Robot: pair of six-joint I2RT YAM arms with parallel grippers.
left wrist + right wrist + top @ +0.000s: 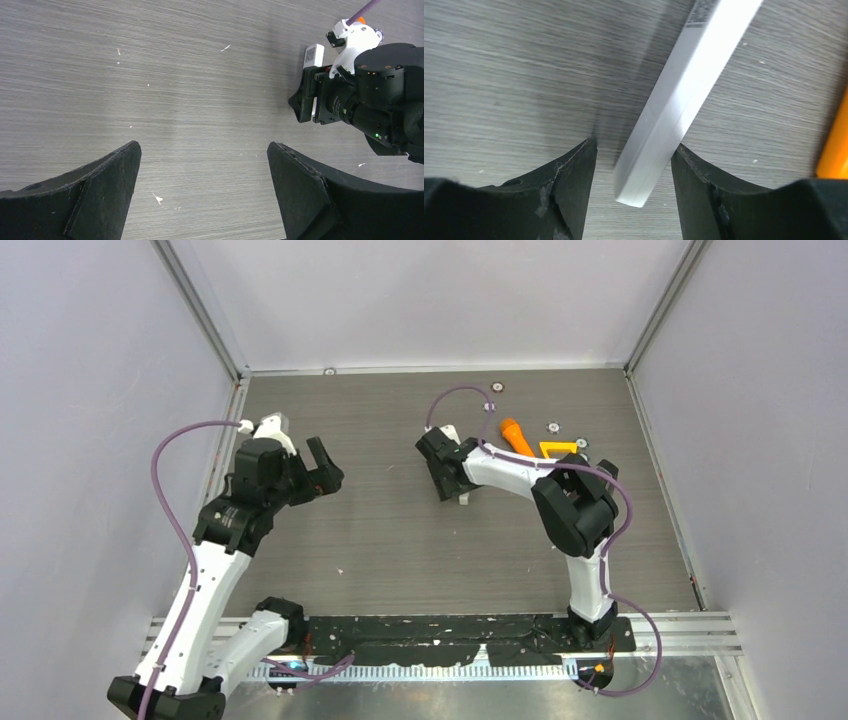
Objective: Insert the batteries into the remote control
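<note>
The white remote control [684, 95] lies slanted on the table and runs up between my right gripper's [634, 144] fingers. The right finger touches its side and a gap shows at the left finger, so the jaws stand open around it. In the top view the right gripper [445, 468] covers most of the remote, and only its near white end sticks out. The remote's labelled end [314, 54] also shows in the left wrist view. My left gripper [325, 472] is open and empty above bare table [202, 145], well left of the remote. No batteries are in view.
An orange flashlight [517, 436] and a yellow frame [557, 448] lie just right of the remote. The flashlight's edge shows in the right wrist view [836, 145]. Small silver discs [497, 387] sit near the back wall. Walls close in the table on three sides.
</note>
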